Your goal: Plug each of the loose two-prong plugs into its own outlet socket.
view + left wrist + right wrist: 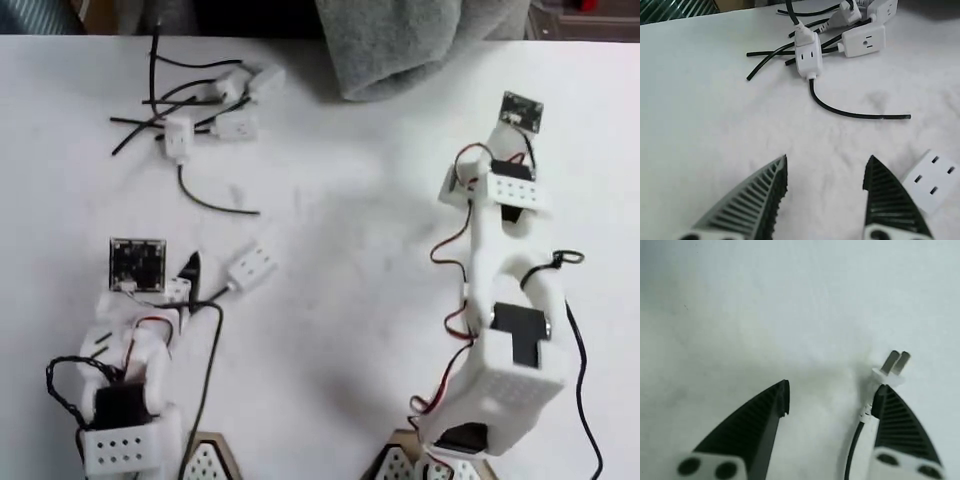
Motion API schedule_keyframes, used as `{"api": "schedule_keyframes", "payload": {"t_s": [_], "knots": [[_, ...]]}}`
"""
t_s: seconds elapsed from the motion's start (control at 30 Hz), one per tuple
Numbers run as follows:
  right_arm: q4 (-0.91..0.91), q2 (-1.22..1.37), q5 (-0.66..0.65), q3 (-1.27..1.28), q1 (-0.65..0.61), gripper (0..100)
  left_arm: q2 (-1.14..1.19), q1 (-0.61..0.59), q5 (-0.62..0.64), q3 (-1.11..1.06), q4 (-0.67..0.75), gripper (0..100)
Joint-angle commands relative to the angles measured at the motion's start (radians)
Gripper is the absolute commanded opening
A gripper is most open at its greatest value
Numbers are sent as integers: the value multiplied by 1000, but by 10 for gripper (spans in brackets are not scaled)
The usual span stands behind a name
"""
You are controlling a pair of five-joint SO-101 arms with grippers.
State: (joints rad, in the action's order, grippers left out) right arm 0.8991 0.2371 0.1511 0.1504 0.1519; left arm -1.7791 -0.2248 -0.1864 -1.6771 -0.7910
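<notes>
Now left fingers (765, 200) gape over bare table (700, 100) beside an outlet socket (930, 182); right fingers (755, 425) gape, a plug (892, 367) beside one.

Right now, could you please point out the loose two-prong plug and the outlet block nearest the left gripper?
two-prong plug (895, 363): right wrist view, on its metal prongs.
outlet block (931, 181): left wrist view, on its slotted face.

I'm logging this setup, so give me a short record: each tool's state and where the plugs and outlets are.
left tool: open, beside a lone outlet block
right tool: open, plug lying at one fingertip, prongs pointing away
pile of outlets and cords: far side, ahead of the left arm
grey cloth: far edge, middle
</notes>
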Motion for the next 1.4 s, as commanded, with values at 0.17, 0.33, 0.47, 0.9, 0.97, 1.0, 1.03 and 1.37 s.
{"api": "schedule_keyframes", "payload": {"t_s": [0.17, 0.33, 0.47, 0.9, 0.97, 1.0, 1.03, 1.37], "knots": [[94, -97, 114, 15, 93, 269, -30, -4, -12, 5, -5, 252], [-16, 24, 126, 41, 130, 270, -30, -4, -12, 3, -5, 252], [-27, 120, 126, -32, 131, 271, -30, -5, -12, 3, -5, 252], [53, 260, 126, -245, 130, 269, -30, -7, -12, 3, -5, 252], [71, 262, 126, -241, 128, 255, -30, -7, -12, 3, -5, 252], [79, 260, 126, -241, 127, 238, -30, -5, -12, 3, -5, 252], [81, 260, 126, -239, 127, 222, -30, -5, -12, 3, -5, 252], [35, 269, 129, -236, 130, 204, -30, -4, -12, 3, -5, 252]]}}
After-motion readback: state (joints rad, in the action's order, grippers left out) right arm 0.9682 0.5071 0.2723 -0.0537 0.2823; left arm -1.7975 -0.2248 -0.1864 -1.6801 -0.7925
